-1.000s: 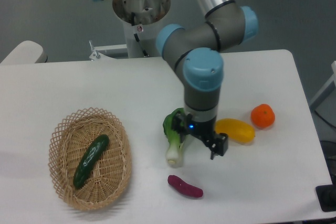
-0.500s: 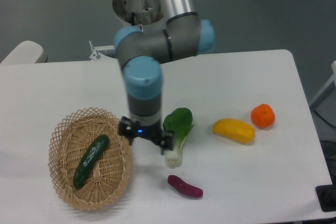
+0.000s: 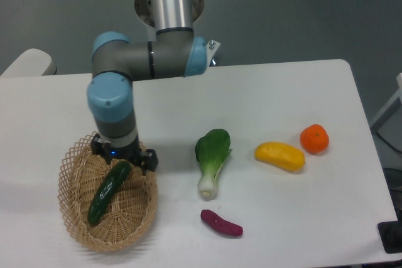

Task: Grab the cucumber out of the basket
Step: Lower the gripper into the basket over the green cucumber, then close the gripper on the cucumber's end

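Camera: fingers [image 3: 124, 157] spread above cucumber [image 3: 108, 192].

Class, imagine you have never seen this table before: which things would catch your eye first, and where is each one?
The big grey and blue robot arm stands out first, reaching down at the left with its gripper over the top end of the wicker basket. Inside the basket lies a dark green cucumber, set at a slant. To the right on the white table, the orange at the far right draws the eye.

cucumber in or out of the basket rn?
In. The cucumber lies on the floor of the basket, with the gripper over its upper end.
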